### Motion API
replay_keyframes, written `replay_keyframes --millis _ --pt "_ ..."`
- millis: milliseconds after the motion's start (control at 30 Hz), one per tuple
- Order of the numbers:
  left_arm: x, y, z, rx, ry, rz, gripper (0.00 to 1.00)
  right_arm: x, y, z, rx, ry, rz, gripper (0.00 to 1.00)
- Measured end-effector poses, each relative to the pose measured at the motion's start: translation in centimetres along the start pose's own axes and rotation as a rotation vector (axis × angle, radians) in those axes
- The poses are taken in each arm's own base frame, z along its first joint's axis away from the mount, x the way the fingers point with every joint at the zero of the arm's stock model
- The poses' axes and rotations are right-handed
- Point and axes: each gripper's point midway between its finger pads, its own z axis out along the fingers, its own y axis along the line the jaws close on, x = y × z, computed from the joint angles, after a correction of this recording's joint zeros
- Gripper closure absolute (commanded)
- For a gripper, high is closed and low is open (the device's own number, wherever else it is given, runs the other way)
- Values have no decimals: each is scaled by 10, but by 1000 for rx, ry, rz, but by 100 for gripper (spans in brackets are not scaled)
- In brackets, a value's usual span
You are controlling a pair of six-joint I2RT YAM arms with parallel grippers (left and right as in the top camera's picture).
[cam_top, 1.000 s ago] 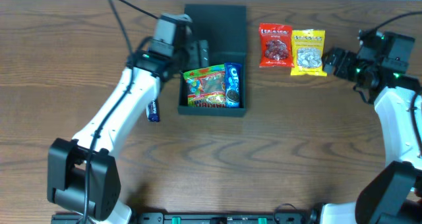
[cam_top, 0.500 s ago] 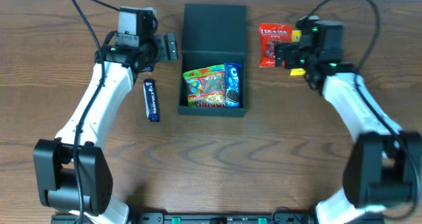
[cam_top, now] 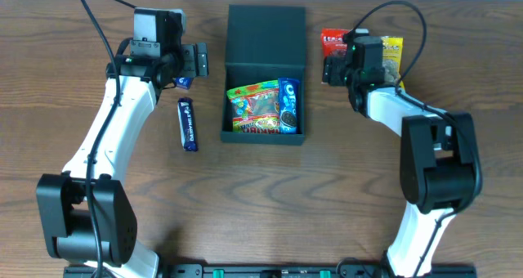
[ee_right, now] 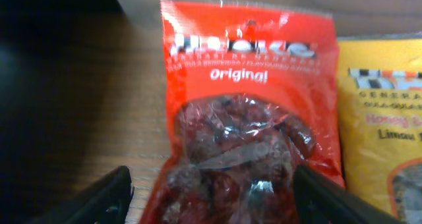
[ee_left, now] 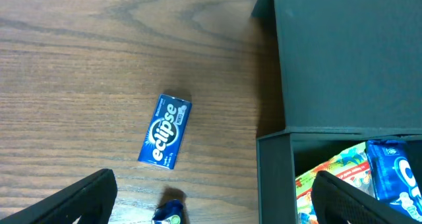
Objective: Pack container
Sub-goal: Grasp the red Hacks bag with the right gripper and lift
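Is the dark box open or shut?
Open. The box has its lid flipped back flat, and snack packets show inside.

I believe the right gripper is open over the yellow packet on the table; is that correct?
Not quite: the right gripper is open over the red packet, not the yellow packet beside it, as the right wrist view shows.

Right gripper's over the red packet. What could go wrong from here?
1. The right gripper hangs open over the red packet, and the yellow packet lies right beside it; a finger may catch or drag both.
2. The green bag and Oreo pack already cover most of the container floor, so the red packet may sit proud and keep it from closing.
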Motion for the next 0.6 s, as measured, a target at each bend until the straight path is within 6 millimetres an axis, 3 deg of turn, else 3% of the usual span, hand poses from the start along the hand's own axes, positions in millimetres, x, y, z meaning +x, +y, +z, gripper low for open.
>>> replay_keyframes --millis 67,100,133,233,433,600 --pt "0 0 0 0 0 3 5 3 -2 2 13 7 -2 50" --pt "0 0 0 -1 0 4 5 5 -6 2 35 15 10 67" --pt "0 0 0 -1 1 7 5 6 -8 1 44 20 11 77" --pt "0 0 0 -1 1 10 5 4 -11 0 70 28 14 96" --pt "0 0 0 -1 0 11 5 4 -10 -8 69 71 26 99" --pt "-4 5 0 -6 -16 8 5 -3 9 -29 -31 94 2 99"
